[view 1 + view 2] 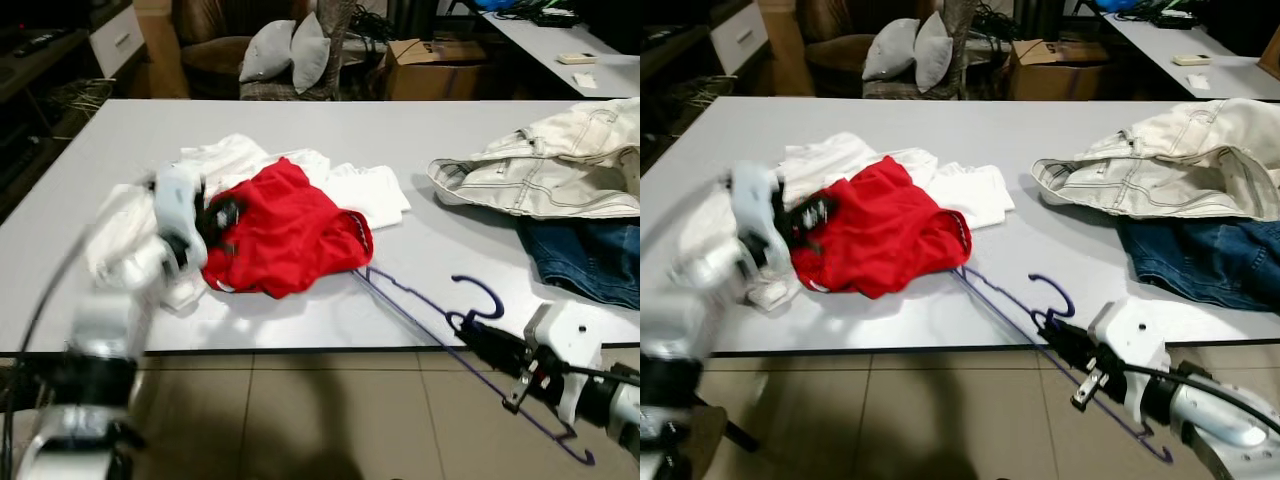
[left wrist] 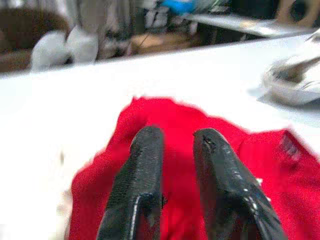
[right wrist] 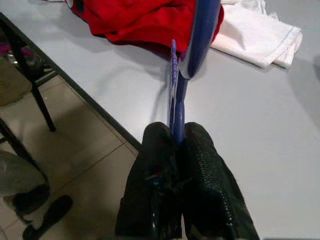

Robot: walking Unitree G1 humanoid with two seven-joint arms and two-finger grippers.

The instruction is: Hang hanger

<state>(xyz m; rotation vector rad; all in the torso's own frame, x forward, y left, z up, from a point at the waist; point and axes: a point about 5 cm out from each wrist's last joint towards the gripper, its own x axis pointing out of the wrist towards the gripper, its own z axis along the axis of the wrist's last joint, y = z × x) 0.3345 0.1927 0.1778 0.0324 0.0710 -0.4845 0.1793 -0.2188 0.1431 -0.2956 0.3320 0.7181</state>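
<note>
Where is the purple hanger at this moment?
In the head views the purple hanger lies at the front edge of the table, on the robot's right, one end under the red garment, pinched near its hook by the right gripper.

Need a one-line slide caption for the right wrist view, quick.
Right gripper shut on the thin purple wire hanger, which reaches across the grey table toward the crumpled red garment.

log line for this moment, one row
right end effector: shut on purple hanger at table edge | left end effector: open over red garment | hanger not hung
</note>
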